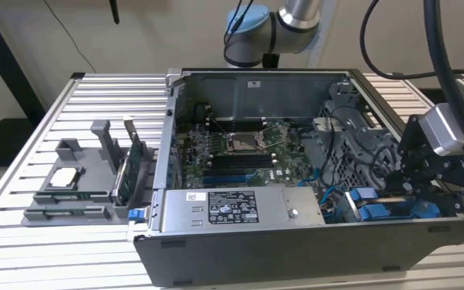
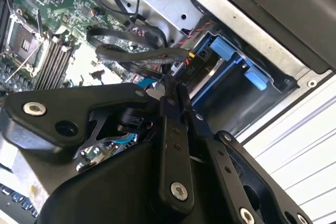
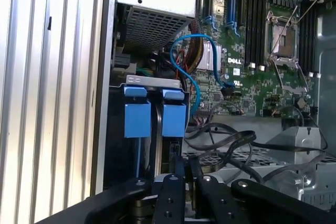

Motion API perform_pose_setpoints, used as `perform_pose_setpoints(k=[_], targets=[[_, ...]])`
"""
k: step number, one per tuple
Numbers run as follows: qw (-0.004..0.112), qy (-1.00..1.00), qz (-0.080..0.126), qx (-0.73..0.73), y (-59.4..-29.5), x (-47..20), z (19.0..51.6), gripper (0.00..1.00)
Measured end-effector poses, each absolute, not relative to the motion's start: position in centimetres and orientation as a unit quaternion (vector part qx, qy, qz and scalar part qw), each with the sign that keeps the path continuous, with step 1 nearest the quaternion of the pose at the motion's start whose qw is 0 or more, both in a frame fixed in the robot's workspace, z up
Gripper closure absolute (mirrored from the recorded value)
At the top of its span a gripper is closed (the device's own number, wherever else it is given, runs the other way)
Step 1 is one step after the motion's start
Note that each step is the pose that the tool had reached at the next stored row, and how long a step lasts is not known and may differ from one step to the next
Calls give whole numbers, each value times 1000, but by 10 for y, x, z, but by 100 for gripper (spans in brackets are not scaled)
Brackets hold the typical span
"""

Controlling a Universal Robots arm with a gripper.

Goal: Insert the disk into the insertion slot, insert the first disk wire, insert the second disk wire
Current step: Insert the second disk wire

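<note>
The disk [image 1: 374, 212] sits in its blue frame inside the insertion slot [image 1: 413, 208], at the corner of the open computer case on the exterior view's right. In the second wrist view the disk [image 2: 227, 52] lies within the dark insertion slot [image 2: 231, 103]. A black disk wire plug [image 2: 190, 65] with red and orange leads rests against the disk's end. My gripper [image 2: 177, 85] is right behind that plug, fingers pressed together on it. In the first wrist view the gripper [image 3: 186, 165] points at the blue frame tabs [image 3: 173, 120]. From outside, the gripper [image 1: 405, 190] dips into the case.
A green motherboard [image 1: 240, 151] fills the case floor, with a grey metal box [image 1: 240, 208] at the front. Loose black cables [image 2: 131, 45] and a blue cable [image 3: 191, 82] run near the bay. A grey fixture [image 1: 79, 181] with parts stands on the slatted table [image 1: 46, 241].
</note>
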State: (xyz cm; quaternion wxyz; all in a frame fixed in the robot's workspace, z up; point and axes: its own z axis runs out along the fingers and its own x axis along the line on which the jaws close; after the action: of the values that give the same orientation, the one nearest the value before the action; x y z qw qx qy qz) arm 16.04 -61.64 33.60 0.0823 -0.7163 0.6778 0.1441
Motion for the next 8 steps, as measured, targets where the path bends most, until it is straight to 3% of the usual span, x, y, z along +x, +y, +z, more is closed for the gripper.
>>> perform_pose_setpoints(k=[8], targets=[[83, 681, 143, -714, -617, 161, 336, 84]])
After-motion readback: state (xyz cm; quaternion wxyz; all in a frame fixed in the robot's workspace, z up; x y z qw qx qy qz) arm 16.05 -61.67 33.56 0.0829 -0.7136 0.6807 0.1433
